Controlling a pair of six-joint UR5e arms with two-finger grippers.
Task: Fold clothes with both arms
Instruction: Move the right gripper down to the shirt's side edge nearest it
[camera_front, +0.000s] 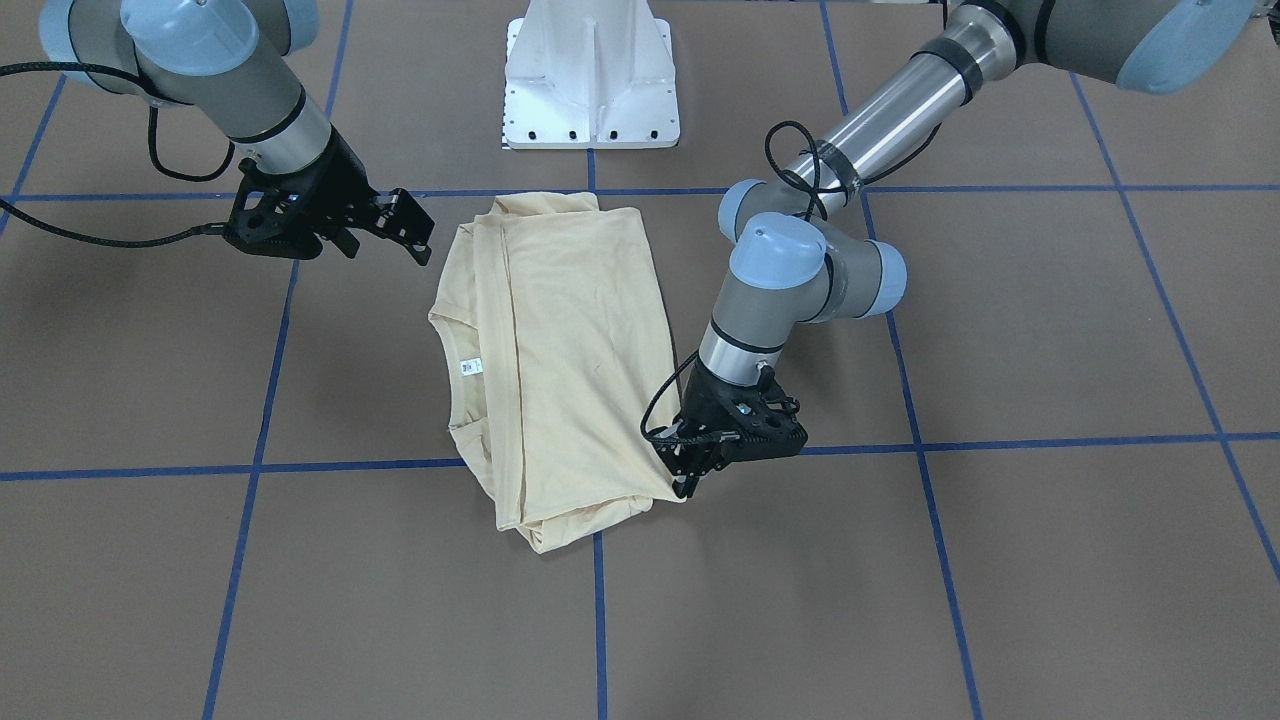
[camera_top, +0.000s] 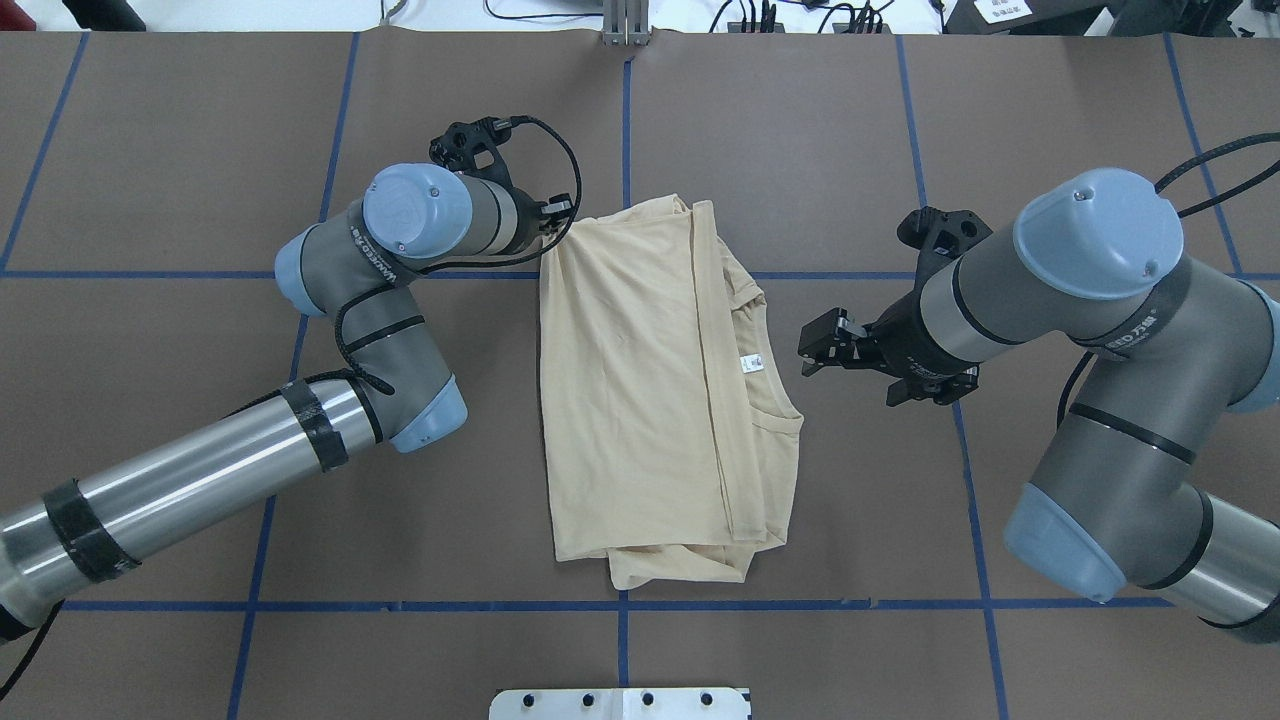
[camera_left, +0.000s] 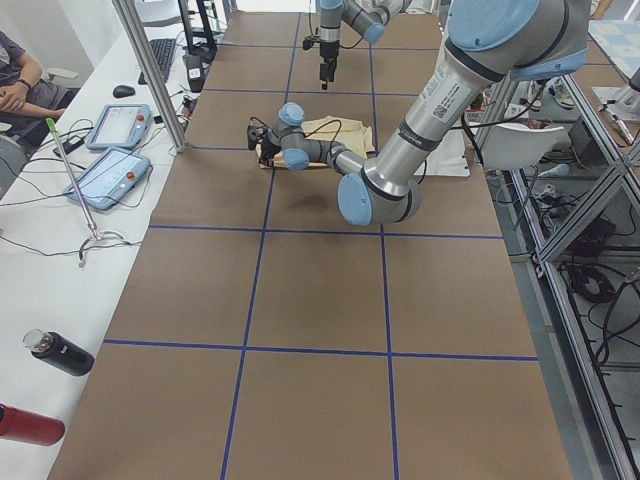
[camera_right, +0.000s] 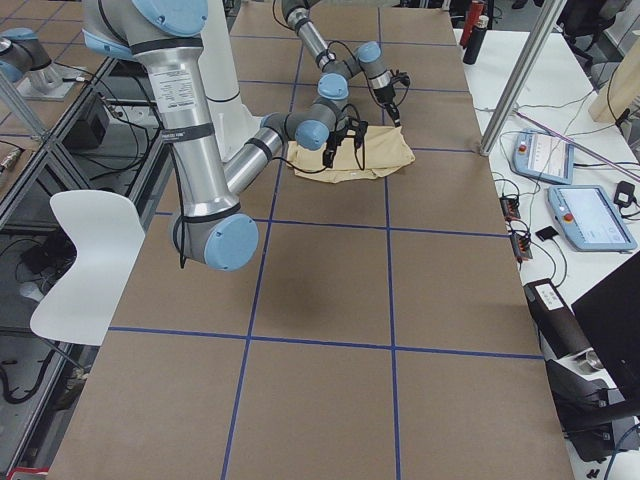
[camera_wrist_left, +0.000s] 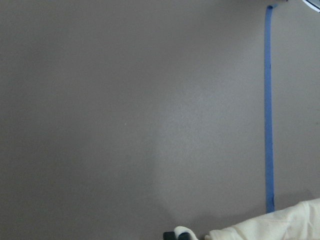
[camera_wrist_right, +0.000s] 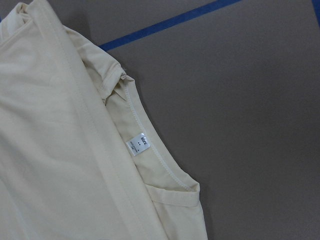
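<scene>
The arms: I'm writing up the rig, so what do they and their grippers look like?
The left arm and right arm are silver-grey tubes with light-blue joint caps, white lettering on grey joints and black cables; black tape bands wrap the left one. The left gripper and right gripper are black, two-fingered.

1. The shirt (camera_top: 640, 380) is pale cream-yellow all over, and the side facing up is plain.
2. The label (camera_top: 752, 362), just ahead of the right gripper's (camera_top: 812, 350) fingers, is white with tiny dark lettering.
3. The table (camera_top: 200, 150) is flat brown, gridded with blue tape lines (camera_front: 1000, 442). One line runs right beside the left gripper's (camera_front: 688, 486) fingers.
4. Both grippers and the cables (camera_front: 130, 243) are black.
5. The left arm (camera_top: 200, 470) and right arm (camera_top: 1100, 310) are silver and grey with light-blue caps. The left one also has black bands.
6. The base (camera_front: 592, 80) is white.
</scene>
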